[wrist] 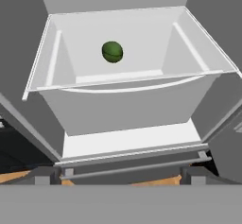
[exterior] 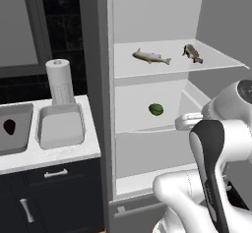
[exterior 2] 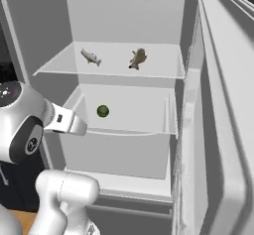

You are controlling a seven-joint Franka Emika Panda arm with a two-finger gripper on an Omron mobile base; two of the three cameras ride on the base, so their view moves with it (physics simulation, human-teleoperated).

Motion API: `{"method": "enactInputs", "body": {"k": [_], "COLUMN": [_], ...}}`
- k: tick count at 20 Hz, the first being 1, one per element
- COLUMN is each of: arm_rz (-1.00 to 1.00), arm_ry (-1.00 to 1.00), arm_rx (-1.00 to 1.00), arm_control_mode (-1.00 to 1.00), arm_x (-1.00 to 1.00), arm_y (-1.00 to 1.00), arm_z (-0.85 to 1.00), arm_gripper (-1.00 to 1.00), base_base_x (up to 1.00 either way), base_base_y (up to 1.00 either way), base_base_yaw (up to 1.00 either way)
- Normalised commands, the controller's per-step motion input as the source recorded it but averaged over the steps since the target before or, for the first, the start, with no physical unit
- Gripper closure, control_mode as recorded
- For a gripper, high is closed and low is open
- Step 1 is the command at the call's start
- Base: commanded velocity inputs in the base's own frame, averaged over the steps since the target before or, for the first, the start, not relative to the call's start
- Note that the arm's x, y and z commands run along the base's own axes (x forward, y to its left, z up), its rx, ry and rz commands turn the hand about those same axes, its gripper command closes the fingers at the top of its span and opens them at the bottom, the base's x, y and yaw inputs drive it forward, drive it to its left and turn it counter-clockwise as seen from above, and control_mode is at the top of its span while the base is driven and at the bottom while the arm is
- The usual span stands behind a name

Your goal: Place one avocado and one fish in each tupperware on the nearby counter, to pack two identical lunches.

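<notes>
While I watch from the base cameras, the open fridge [exterior: 147, 11] serves as my landmark. On its upper shelf [exterior: 216, 62] lie two fish: the silvery fish [exterior: 150, 56] toward the table side and the brown fish [exterior: 192, 53] toward the door side, well apart. Below the shelf, the green avocado [exterior: 156, 109] rests on the clear lower shelf, above the drawer and alone in that compartment; my hand camera looks down onto the lower shelf at this same fruit. Beside the fridge, on the table [exterior: 59, 156], the pale tray [exterior: 60, 125] sits nearest the fridge with nothing in it; the grey tray [exterior: 17, 129] lies just beyond it and holds the dark avocado [exterior: 9, 126]. A paper towel roll [exterior: 60, 81] stands upright behind the pale tray. My arm [exterior: 211, 143] reaches toward the drawer front. The hand [wrist: 121, 179] stands fully open in front of the drawer and holds nothing; its fingertips [wrist: 47, 176] touch nothing.
</notes>
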Motion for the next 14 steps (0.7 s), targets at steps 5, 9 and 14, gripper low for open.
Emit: {"method": "enactInputs", "body": {"k": [5,9,14], "arm_rz": [0.00,0.00,0.00], "arm_ry": [0.00,0.00,0.00], "arm_rx": [0.00,0.00,0.00], "arm_control_mode": [1.00,1.00,1.00], "arm_x": [0.00,0.00,0.00], "arm_y": [0.00,0.00,0.00], "arm_z": [0.00,0.00,0.00], "arm_gripper": [-1.00,-1.00,-1.00], "base_base_x": [0.56,0.12,0.00], "base_base_y": [-0.10,-0.09,-0.01], "base_base_yaw": [0.03,0.00,0.00]}}
